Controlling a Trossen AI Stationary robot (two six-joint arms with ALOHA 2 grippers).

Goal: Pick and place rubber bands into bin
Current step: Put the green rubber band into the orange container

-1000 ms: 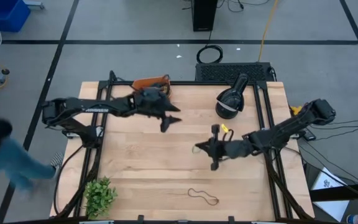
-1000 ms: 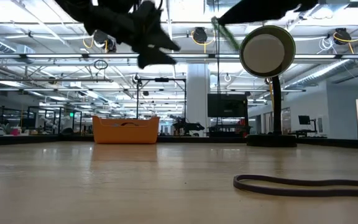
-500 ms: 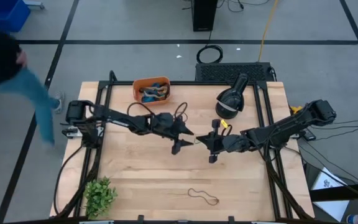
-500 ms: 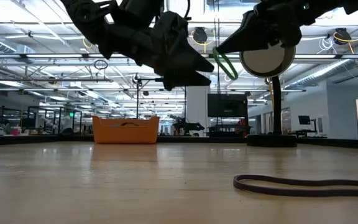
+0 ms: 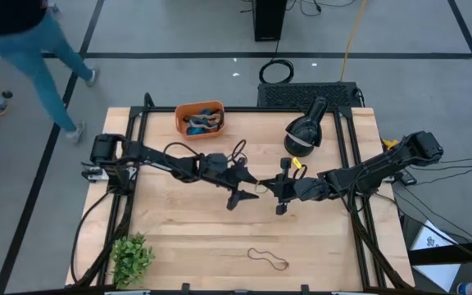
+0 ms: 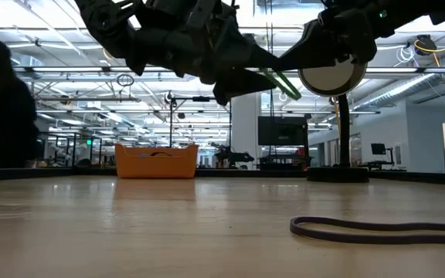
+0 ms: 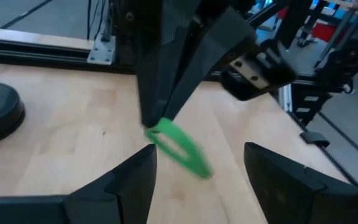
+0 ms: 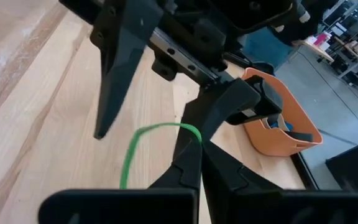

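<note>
I judge the step in hand to be a mid-air handover of one band between the two arms above the middle of the pale wooden table (image 5: 187, 229). The right gripper (image 5: 274, 190) is pinched fully closed on a thin green rubber band (image 7: 178, 148), whose loop hangs free beyond its fingertips. The left gripper (image 5: 244, 187) faces it with its jaws spread wide on either side of that loop, touching nothing that I can see. The small shallow orange plastic bin (image 5: 199, 119) sits at the far edge of the table on the left arm's side, with several bands already lying in it. A thin dark rubber band (image 5: 268, 258) lies twisted on the near part of the table, well apart from both grippers. As I read it, the next move calls for the left jaws to close squarely on the green loop before the right lets go; a floppy loop could slip out sideways.
</note>
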